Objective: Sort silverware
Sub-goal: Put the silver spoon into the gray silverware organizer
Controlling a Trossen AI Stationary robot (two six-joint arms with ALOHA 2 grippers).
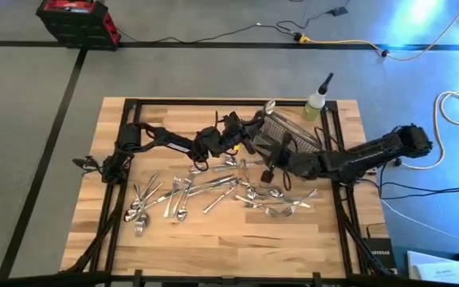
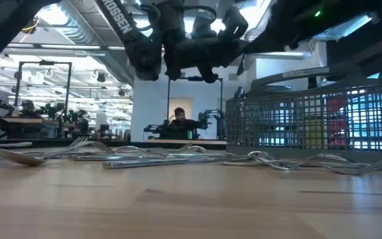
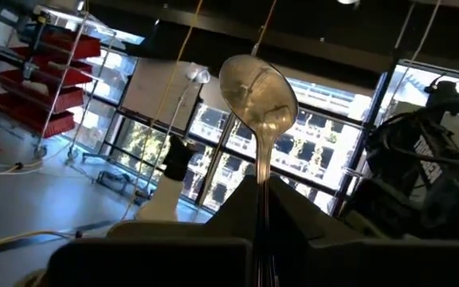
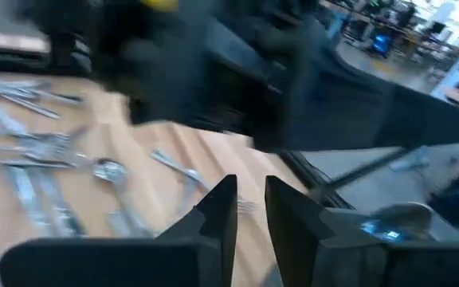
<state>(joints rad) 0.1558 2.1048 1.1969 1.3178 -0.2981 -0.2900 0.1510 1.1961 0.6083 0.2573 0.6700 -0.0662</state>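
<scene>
On the bench [image 1: 229,247] the silverware [image 1: 205,191] lies scattered across the middle — one cluster toward the left, another toward the right. The mesh basket [image 1: 287,131] stands behind it, right of centre, with a squeeze bottle [image 1: 317,104] at the far edge just beside it. The left tool [image 1: 249,131] sits next to the basket; the right tool [image 1: 271,171] is in front of the basket, above the right cluster.
</scene>
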